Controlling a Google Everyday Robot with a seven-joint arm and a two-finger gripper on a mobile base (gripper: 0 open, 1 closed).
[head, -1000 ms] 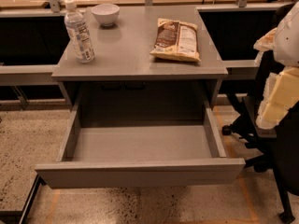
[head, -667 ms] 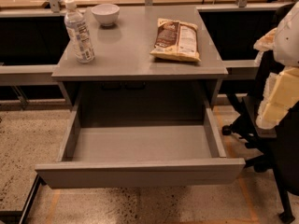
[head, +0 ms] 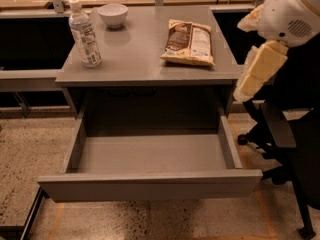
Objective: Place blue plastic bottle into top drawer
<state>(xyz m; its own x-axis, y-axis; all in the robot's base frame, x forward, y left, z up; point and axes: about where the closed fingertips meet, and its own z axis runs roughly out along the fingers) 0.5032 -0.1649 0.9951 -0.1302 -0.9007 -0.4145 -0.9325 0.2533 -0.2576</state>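
Observation:
The blue plastic bottle [head: 85, 35] stands upright on the left part of the grey desk top, with a white cap and a printed label. The top drawer [head: 150, 156] is pulled out wide below the desk top, and its grey inside is bare. My gripper [head: 252, 59] hangs at the right, beside the desk's right edge and above the drawer's right side. It is far from the bottle and holds nothing that I can see.
A white bowl [head: 112, 15] sits at the back of the desk top [head: 140, 59], right of the bottle. A brown and white snack bag [head: 189, 42] lies on the right half. A black chair [head: 295, 149] stands on the floor at the right.
My gripper and arm have moved left and a little up, closer to the desk's right edge. The bottle, bowl, bag and drawer have not moved.

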